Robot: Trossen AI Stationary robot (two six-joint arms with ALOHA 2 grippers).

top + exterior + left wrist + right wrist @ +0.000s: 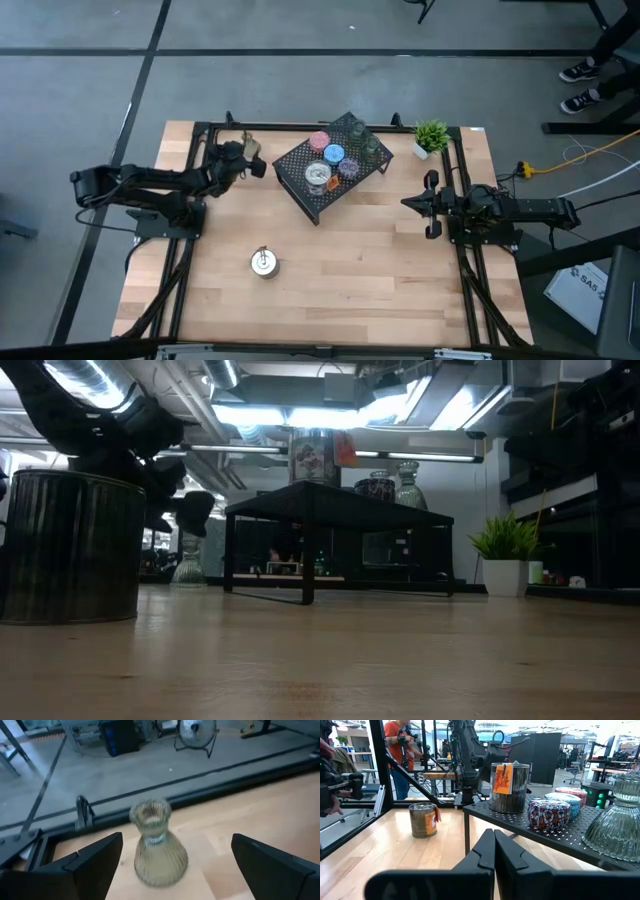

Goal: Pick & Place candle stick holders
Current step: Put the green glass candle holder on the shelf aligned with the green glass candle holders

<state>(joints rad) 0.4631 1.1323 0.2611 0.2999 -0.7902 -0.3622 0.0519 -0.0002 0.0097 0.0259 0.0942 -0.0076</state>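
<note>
Approach step of the pick. The left tool (175, 865) stands with fingers spread wide and empty, on either side of a ribbed olive-green glass holder (156, 845) that sits upright near the desk's far left corner (175, 130), not yet gripped. The other holders rest on the black mesh rack (300, 190) near the far edge's middle; one silver holder (264, 262) stands alone toward the near edge. The right tool (412, 203) waits closed and empty at the right edge. The next move likely calls for advancing and closing on the glass.
</note>
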